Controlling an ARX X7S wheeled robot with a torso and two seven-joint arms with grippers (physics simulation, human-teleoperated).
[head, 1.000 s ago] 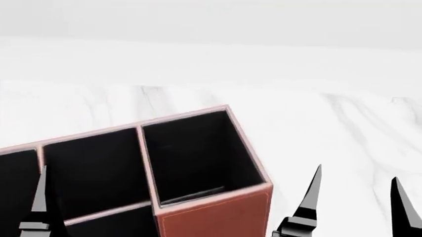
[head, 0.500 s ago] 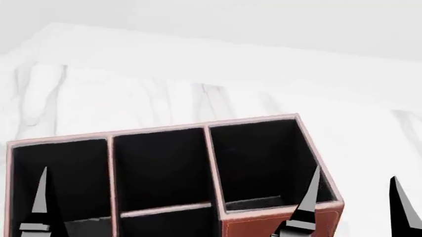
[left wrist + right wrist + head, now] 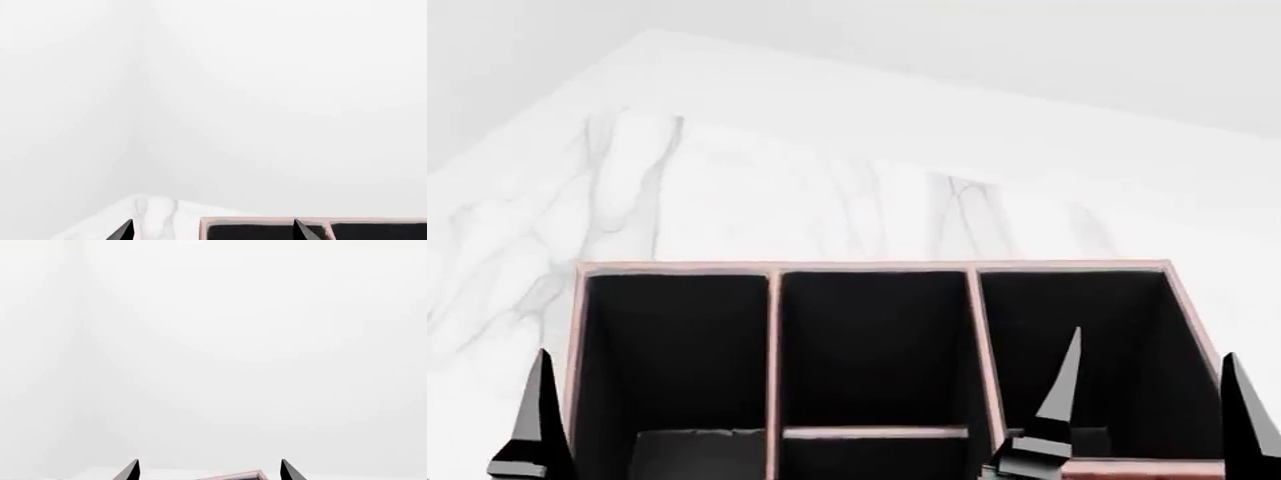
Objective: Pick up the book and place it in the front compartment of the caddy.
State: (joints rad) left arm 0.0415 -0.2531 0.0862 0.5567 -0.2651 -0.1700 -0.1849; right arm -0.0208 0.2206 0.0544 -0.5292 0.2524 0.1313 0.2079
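Surface: a white marble-look tabletop with grey veining [image 3: 694, 190] fills the head view; its far edge runs slanting from the upper left to the right, and one corner of it shows in the left wrist view [image 3: 153, 215].
Room: plain pale grey-white walls [image 3: 961, 40] behind the table; the left wrist view shows two wall planes meeting in a soft vertical corner; the right wrist view is nearly all blank wall.
Caddy: a reddish-brown leather-look organiser box with pale rims and black lining [image 3: 874, 267] stands on the tabletop at the bottom of the head view, three columns side by side, its back rim facing the far wall.
Front compartment: the middle column is split by a low pale cross divider; the cell on the near side [image 3: 874, 460] is cut off by the picture's edge.
Book: not visible in any view; its place cannot be told.
Left gripper: black pointed fingers spread wide apart [image 3: 210, 232], nothing between them.
Right gripper: fingers likewise wide apart [image 3: 1148, 410], empty, over the caddy's right column.
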